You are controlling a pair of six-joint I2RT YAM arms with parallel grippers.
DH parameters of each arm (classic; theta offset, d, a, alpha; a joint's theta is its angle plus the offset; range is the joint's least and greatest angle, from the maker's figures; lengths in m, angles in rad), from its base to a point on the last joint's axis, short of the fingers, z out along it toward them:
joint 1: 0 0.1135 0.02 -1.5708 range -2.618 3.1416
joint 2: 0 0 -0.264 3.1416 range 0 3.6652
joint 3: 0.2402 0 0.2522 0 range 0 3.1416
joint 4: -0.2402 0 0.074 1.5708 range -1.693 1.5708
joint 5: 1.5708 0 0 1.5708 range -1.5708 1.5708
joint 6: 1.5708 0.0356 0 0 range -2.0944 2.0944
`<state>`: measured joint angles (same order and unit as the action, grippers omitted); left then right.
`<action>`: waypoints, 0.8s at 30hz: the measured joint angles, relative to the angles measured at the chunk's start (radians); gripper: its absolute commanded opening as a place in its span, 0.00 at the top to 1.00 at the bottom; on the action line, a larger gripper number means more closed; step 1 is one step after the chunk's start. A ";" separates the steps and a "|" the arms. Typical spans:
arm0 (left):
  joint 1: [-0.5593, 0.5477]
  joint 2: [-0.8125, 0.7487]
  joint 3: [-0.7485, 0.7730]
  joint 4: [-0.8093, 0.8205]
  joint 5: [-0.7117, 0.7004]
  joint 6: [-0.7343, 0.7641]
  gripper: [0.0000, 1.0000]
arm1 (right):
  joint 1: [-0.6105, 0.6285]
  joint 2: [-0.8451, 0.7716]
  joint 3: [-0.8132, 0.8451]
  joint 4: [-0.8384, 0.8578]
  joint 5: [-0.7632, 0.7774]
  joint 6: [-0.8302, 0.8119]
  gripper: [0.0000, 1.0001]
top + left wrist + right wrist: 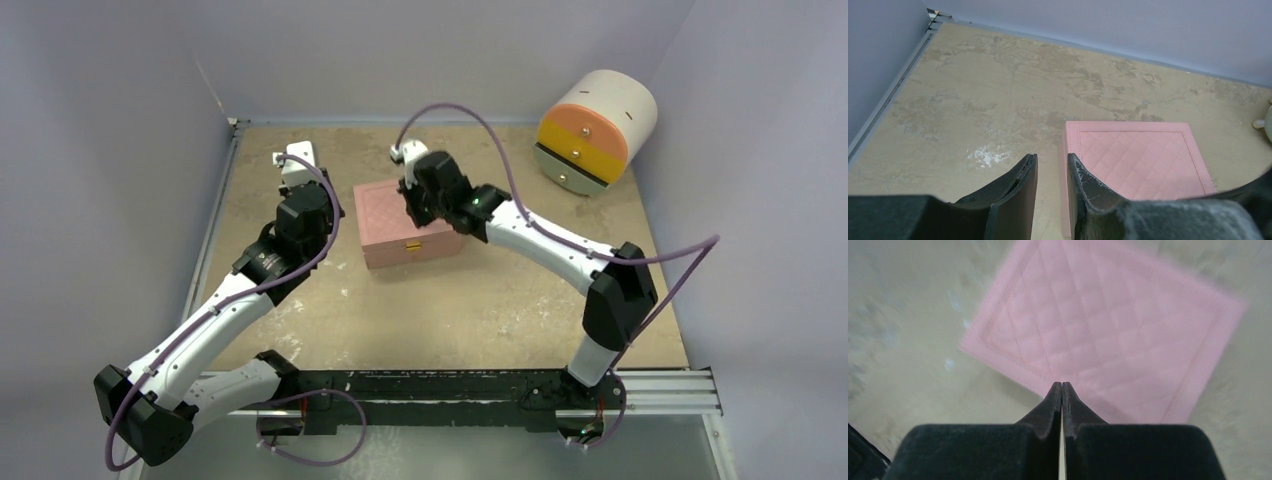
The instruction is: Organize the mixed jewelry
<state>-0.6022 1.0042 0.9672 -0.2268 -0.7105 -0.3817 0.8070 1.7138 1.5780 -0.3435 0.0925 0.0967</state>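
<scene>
A closed pink quilted box (405,228) sits mid-counter (480,300). A round drawer unit (597,130) lies near the far right corner. The right hand (1062,387), fingers pressed together and empty, hangs over the lid. The left hand (1052,160), narrowly parted and empty, sits at the box's left edge. No jewelry shows in any view, so its place cannot be told.

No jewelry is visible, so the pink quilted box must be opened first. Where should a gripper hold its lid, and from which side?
Probably the front edge of the lid beside the gold clasp, approached from the near side. The pink quilted box lies closed; its flat top offers no handle, and the clasp faces that side, so the hinge is likely opposite.
</scene>
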 measured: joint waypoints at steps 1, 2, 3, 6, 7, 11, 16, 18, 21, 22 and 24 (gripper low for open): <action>0.000 0.000 0.000 0.000 0.000 0.000 0.73 | 0.000 -0.001 -0.089 0.048 -0.011 0.026 1.00; 0.000 -0.001 0.000 0.000 0.000 0.000 0.73 | 0.000 0.001 -0.189 0.099 -0.022 0.057 1.00; 0.000 -0.002 0.000 0.000 0.000 0.000 0.73 | 0.000 0.014 -0.273 0.135 -0.039 0.087 1.00; 0.000 -0.006 0.000 0.000 0.000 0.000 0.73 | -0.001 0.009 -0.442 0.339 -0.079 0.195 1.00; 0.000 -0.007 0.000 0.000 0.000 0.000 0.73 | 0.000 0.024 -0.503 0.386 -0.100 0.229 1.00; 0.000 -0.007 0.000 -0.001 0.003 -0.001 0.73 | 0.000 0.042 -0.679 0.476 -0.140 0.335 1.00; 0.000 -0.006 0.000 -0.003 0.008 -0.001 0.73 | 0.016 -0.002 -0.696 0.400 -0.131 0.356 1.00; 0.000 -0.006 0.000 -0.005 0.008 -0.001 0.73 | 0.018 -0.022 -0.695 0.345 -0.125 0.356 1.00; 0.000 -0.006 0.000 -0.006 0.008 -0.001 0.73 | 0.019 -0.054 -0.677 0.274 -0.109 0.353 1.00; 0.000 -0.006 0.000 -0.006 0.008 -0.001 0.73 | 0.019 -0.066 -0.664 0.257 -0.106 0.351 1.00; 0.000 -0.006 0.000 -0.006 0.008 -0.001 0.73 | 0.019 -0.092 -0.632 0.235 -0.102 0.348 1.00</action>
<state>-0.6022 0.9977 0.9672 -0.2333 -0.7021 -0.3824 0.8265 1.6222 0.9459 -0.1081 -0.0097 0.4450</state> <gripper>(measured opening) 0.271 0.002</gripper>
